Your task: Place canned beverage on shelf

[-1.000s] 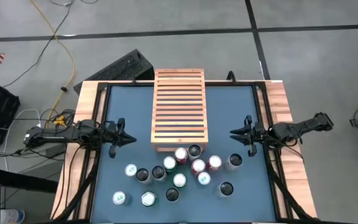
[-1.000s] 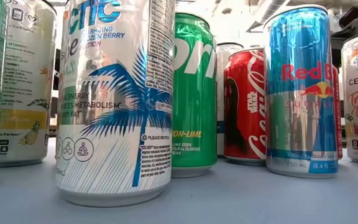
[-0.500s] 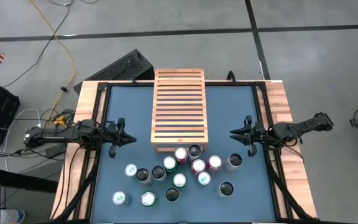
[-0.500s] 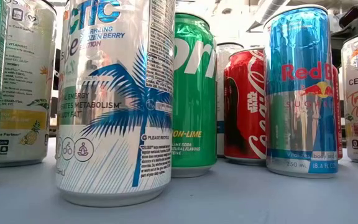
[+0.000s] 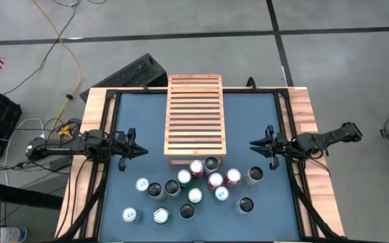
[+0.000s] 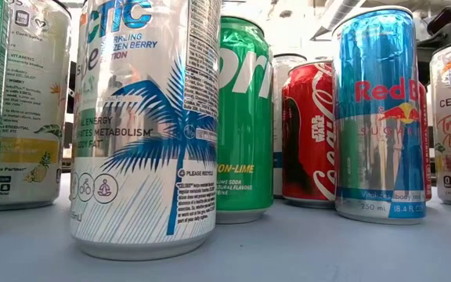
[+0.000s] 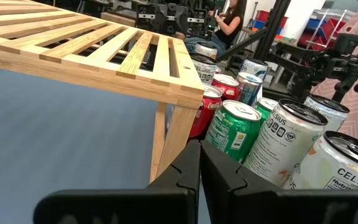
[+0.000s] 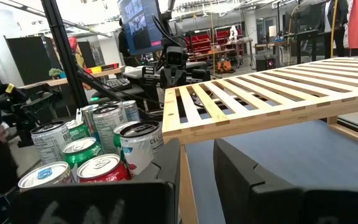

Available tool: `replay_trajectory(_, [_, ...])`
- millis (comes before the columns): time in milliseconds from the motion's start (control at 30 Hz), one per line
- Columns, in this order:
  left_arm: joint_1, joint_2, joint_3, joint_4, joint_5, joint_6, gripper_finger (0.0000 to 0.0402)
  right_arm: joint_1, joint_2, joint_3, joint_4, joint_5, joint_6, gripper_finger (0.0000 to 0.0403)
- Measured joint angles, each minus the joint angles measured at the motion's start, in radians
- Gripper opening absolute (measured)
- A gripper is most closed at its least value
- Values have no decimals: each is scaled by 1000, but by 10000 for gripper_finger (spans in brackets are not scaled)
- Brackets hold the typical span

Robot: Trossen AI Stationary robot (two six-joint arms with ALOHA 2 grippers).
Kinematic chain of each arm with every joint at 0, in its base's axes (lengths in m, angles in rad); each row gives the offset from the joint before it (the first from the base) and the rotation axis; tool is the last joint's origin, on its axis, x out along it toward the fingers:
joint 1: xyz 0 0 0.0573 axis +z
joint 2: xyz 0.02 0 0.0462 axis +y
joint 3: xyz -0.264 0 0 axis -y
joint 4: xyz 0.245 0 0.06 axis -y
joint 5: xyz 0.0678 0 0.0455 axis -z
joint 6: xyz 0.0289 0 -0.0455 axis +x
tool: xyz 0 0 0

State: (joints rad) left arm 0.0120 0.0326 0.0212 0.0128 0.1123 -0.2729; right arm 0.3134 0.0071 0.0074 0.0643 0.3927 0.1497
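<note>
- Wooden slatted shelf [image 5: 194, 118] sits mid-table, top bare; no can on it yet.
- Cans [image 5: 193, 185] stand upright in a loose cluster on the blue table [image 5: 262, 128] just in front of the shelf, within reach of either arm.
- Left gripper [image 5: 138, 151] parked beside the shelf's left front corner, fingers pressed together, empty.
- Right gripper [image 5: 255, 144] mirrors it on the right, fingers a narrow gap apart, holding nothing.
- Looks like the start pose: pick not begun.

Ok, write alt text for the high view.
An empty slatted shelf stands mid-table, with about fourteen upright cans clustered just in front of it. The left gripper and right gripper hover either side, holding nothing.
</note>
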Motion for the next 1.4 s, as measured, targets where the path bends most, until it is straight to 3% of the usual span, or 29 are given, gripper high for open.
replay_trajectory(333, [0,0,-1,-6,-48,-36,0,0,0,0,0,0,0,87])
replay_trajectory(500, [0,0,-1,-9,-82,-283,0,0,0,0,0,0,0,87])
replay_trajectory(700, [0,0,-1,16,-88,-395,0,0,0,0,0,0,0,87])
replay_trajectory(1067, [0,0,-1,66,-387,-491,0,0,0,0,0,0,0,87])
replay_trajectory(1233, [0,0,-1,96,-406,-597,0,0,0,0,0,0,0,87])
replay_trajectory(1400, [0,0,-1,86,-465,-606,0,0,0,0,0,0,0,87])
